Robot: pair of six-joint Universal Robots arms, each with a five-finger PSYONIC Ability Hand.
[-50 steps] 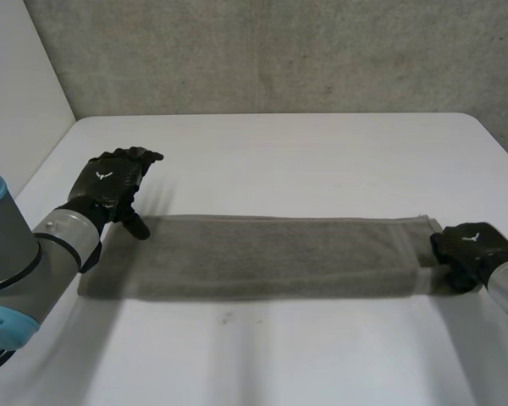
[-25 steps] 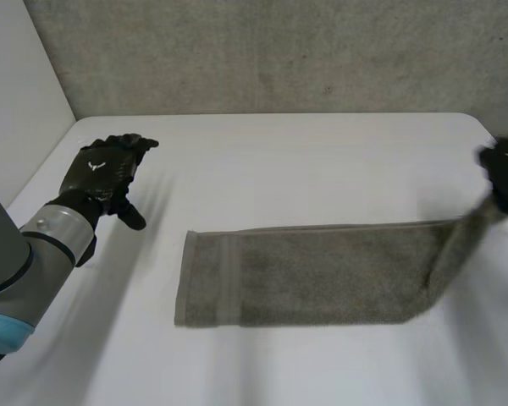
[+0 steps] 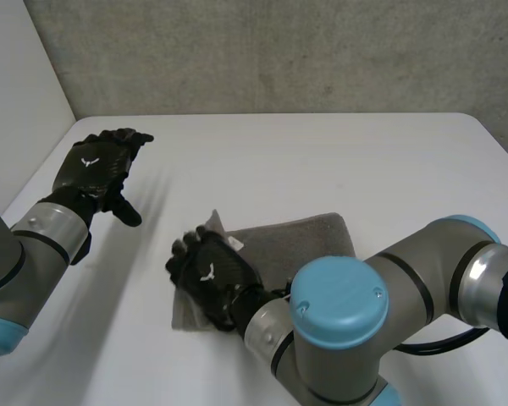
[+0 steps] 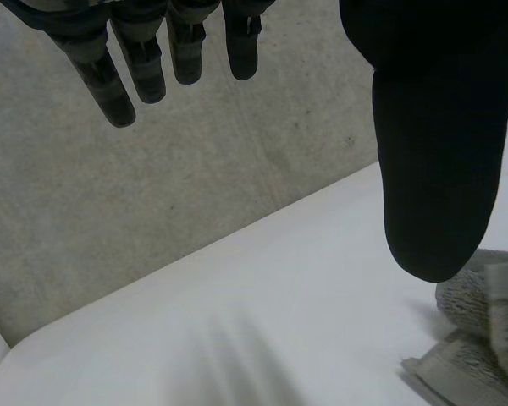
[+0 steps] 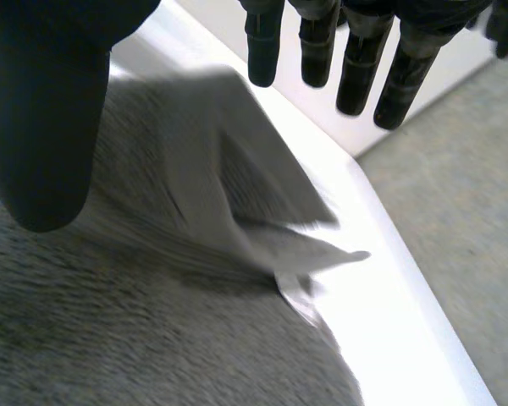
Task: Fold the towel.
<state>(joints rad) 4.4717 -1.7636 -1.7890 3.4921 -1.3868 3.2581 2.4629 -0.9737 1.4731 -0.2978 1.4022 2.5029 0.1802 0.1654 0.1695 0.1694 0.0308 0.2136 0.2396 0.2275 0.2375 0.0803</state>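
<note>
The grey towel lies doubled over in the middle of the white table. My right arm reaches across it, and my right hand hovers over the towel's left end with straight fingers. In the right wrist view the right hand is open, and a loose towel corner lies under the fingertips, apart from them. My left hand is open above the table, left of the towel and clear of it. In the left wrist view the left hand has spread fingers, with the towel edge beyond the thumb.
My right arm's elbow with its blue cap stands over the table's front and hides the towel's near right part. A concrete wall runs behind the table. Bare table surface lies behind the towel.
My right hand carried the towel's right end up and over to the left end, doubling the towel, and opened. The left hand rose a little.
</note>
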